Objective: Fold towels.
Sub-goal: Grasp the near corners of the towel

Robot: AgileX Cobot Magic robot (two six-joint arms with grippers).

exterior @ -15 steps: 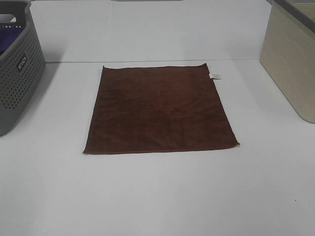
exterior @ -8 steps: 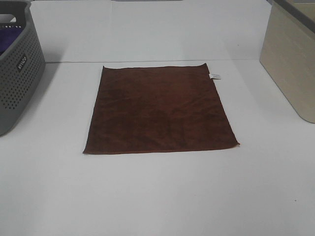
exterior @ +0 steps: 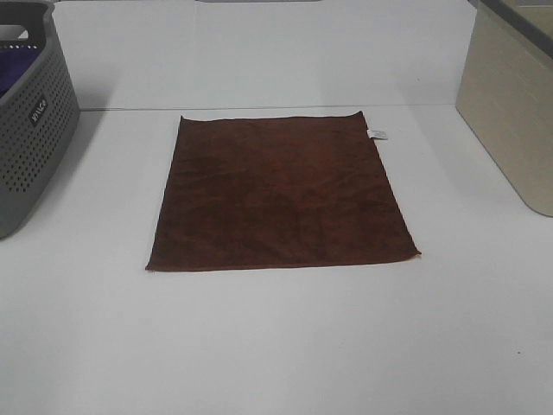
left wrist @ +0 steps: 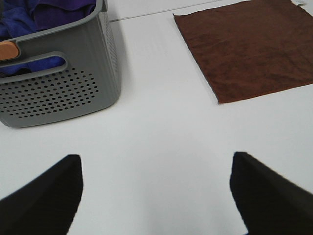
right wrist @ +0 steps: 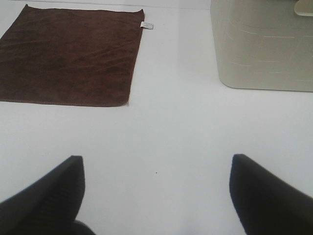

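Note:
A dark reddish-brown square towel (exterior: 278, 192) lies flat and spread out on the white table, with a small white tag (exterior: 377, 133) at its far right edge. It also shows in the left wrist view (left wrist: 248, 46) and in the right wrist view (right wrist: 68, 54). My left gripper (left wrist: 155, 196) is open and empty above bare table, short of the towel's near left corner. My right gripper (right wrist: 155, 196) is open and empty above bare table, short of the towel's near right corner. Neither gripper shows in the exterior high view.
A grey perforated basket (exterior: 26, 130) holding purple fabric (left wrist: 44, 12) stands at the left edge of the table. A beige bin (exterior: 511, 112) stands at the right edge. White table (exterior: 276, 346) lies in front of the towel.

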